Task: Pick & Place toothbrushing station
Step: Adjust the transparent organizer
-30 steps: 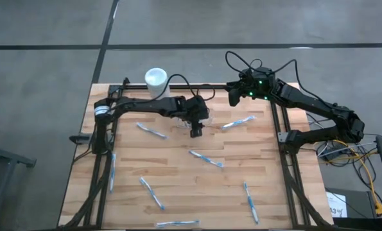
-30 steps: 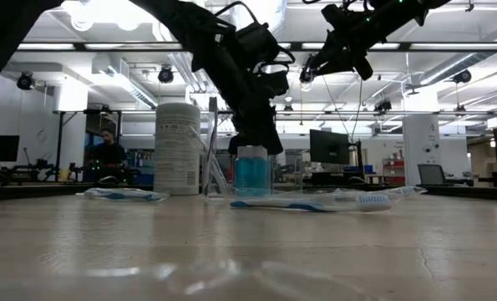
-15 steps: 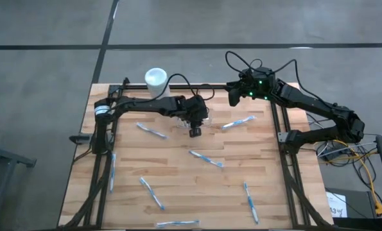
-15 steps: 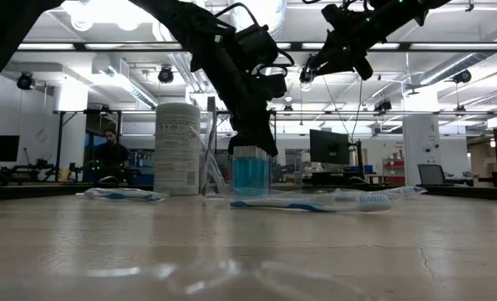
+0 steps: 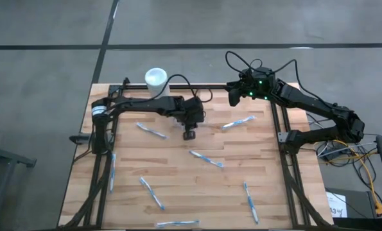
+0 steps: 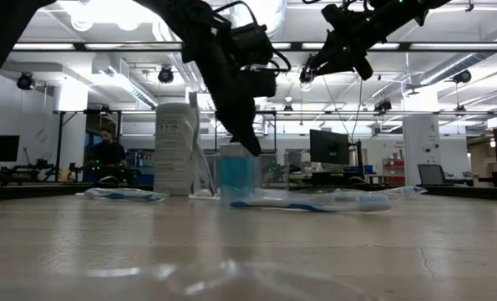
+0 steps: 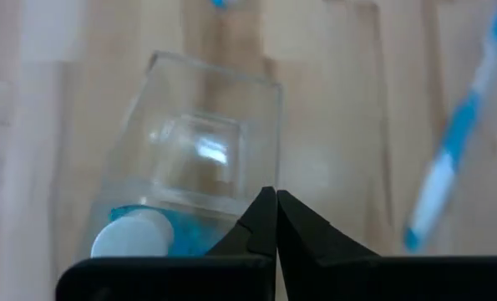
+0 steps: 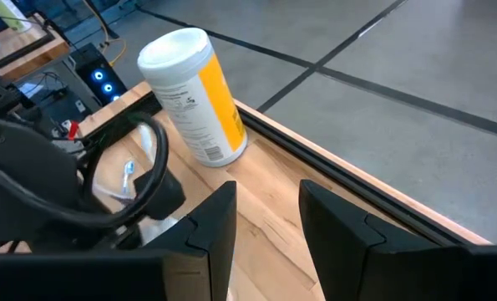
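Note:
The toothbrushing station (image 7: pixel 200 142) is a small clear plastic holder with something blue and white inside it. It stands at the far middle of the wooden table (image 5: pixel 178 173), and the low view shows it as the toothbrushing station (image 6: pixel 235 176) behind a toothbrush. My left gripper (image 5: pixel 189 135) is shut at its top. My right gripper (image 5: pixel 232 96) hangs open, high above the table's far edge, touching nothing. My left gripper pinches the holder's upper rim (image 7: pixel 267 177) at one corner, the thin clear wall between its two fingers. The fingers (image 6: pixel 250 144) come slanting down from above and from the far side. The holder looks slightly tilted; whether its base is on the table I cannot tell.
A tall white cylindrical container (image 5: pixel 156 80) stands at the far left edge. Several blue-and-white toothbrushes lie scattered, among them one (image 5: pixel 237 122) right of the holder, one (image 5: pixel 206 158) at mid-table and one (image 5: pixel 151 130) to the left. The near half has open wood between them.
My left gripper has shut on the holder's rim and gone toward the table's near edge and slightly left. The holder has moved with it, standing closer and farther left in the low view than before.

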